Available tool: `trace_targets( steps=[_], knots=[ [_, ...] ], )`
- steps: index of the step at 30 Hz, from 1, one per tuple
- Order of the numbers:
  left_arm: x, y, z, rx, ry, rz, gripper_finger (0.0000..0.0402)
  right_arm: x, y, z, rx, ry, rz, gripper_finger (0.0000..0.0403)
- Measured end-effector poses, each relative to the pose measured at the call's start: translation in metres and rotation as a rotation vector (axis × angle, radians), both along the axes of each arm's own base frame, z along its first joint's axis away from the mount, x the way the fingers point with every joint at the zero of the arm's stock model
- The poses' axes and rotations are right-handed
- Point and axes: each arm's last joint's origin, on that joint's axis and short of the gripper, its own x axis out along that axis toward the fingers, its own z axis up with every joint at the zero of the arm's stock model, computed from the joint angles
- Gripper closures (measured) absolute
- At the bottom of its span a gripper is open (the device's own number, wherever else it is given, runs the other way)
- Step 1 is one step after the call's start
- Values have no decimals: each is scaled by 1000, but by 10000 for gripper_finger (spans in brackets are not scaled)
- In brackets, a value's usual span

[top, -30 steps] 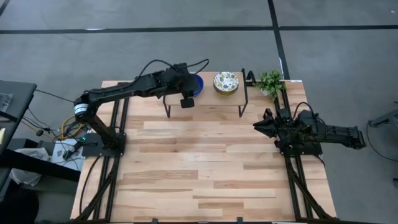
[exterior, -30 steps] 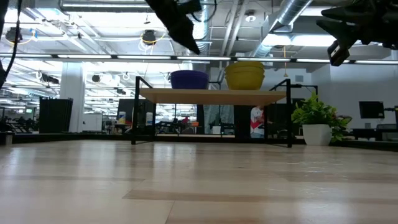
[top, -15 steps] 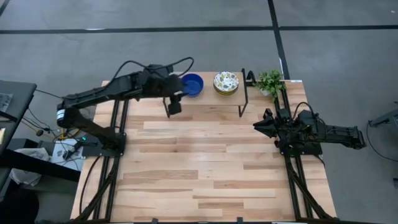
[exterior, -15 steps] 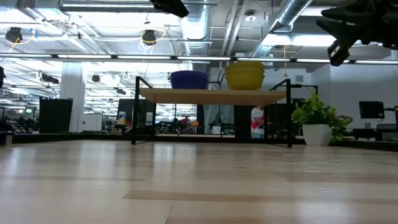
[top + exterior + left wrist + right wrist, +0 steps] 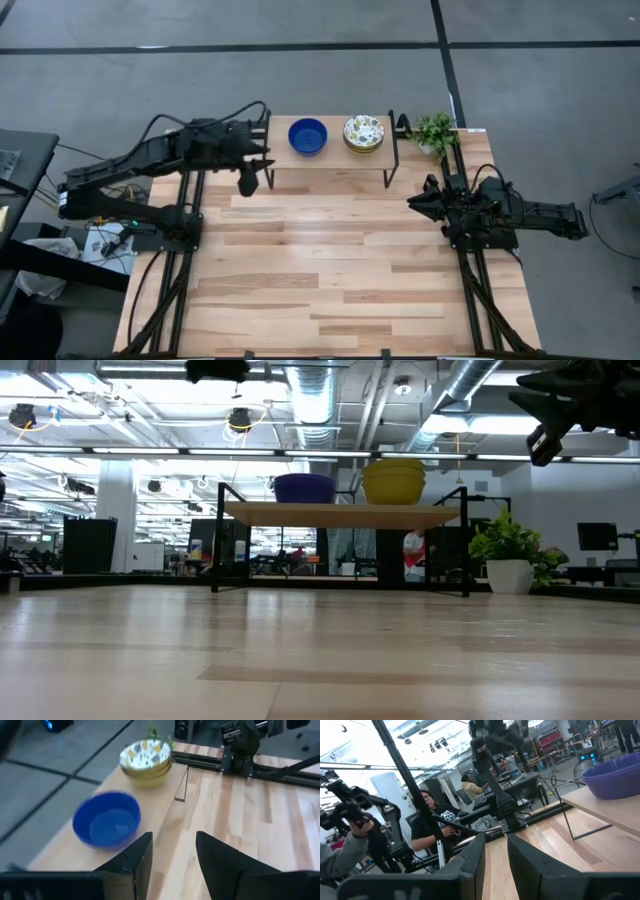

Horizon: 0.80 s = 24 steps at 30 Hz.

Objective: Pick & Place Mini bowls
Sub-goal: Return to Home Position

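Observation:
A glossy blue bowl (image 5: 307, 136) and a stack of white floral-speckled bowls (image 5: 364, 133) rest on their bases side by side on a small raised wooden shelf (image 5: 330, 158) at the table's far edge. The low view shows the blue bowl (image 5: 304, 487) and the stack's yellow outsides (image 5: 394, 480). My left gripper (image 5: 248, 181) hangs open to the left of the shelf, apart from the blue bowl (image 5: 106, 820); its wrist view looks down on the bowl and the patterned stack (image 5: 146, 757). My right gripper (image 5: 421, 201) waits at the table's right side, fingers a narrow gap apart.
The shelf stands on thin black metal legs (image 5: 268, 178). A small potted plant (image 5: 434, 130) sits at the far right corner, beside the shelf. The wooden tabletop (image 5: 320, 270) spreads out in front of the shelf. People sit in the room beyond the table (image 5: 432, 827).
My left gripper has drawn back from beside the blue bowl toward the table's left edge and has risen, leaving the low view's middle. The blue bowl, partly covered before, now shows whole and has stayed on the shelf. The right arm has kept still.

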Motion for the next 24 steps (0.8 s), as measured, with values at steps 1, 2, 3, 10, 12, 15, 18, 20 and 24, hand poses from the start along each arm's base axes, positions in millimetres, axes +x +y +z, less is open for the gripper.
trace_targets(
  steps=[1,2,3,10,12,15,18,20,24],
  knots=[
    [-4,-1,-5,-24,-7,8,252,0,0,0,0,0,0,331],
    [-9,-2,-11,-40,-5,10,252,0,0,0,0,0,0,331],
    [-13,-3,-17,-50,0,4,252,0,0,0,0,0,0,331],
    [-22,-11,-56,-92,-72,-191,252,0,0,0,0,0,0,331],
    [-20,-13,-67,-90,-119,-277,252,0,0,0,0,0,0,331],
    [-17,-14,-86,-100,-152,-316,252,0,0,0,0,0,0,331],
    [-16,-13,-105,-131,-166,-306,252,0,0,0,0,0,0,331],
    [-17,-14,-112,-145,-190,-304,252,0,0,0,0,0,0,331],
    [-27,-16,-119,-147,-269,-304,252,0,0,0,0,1,0,331]
  ],
)
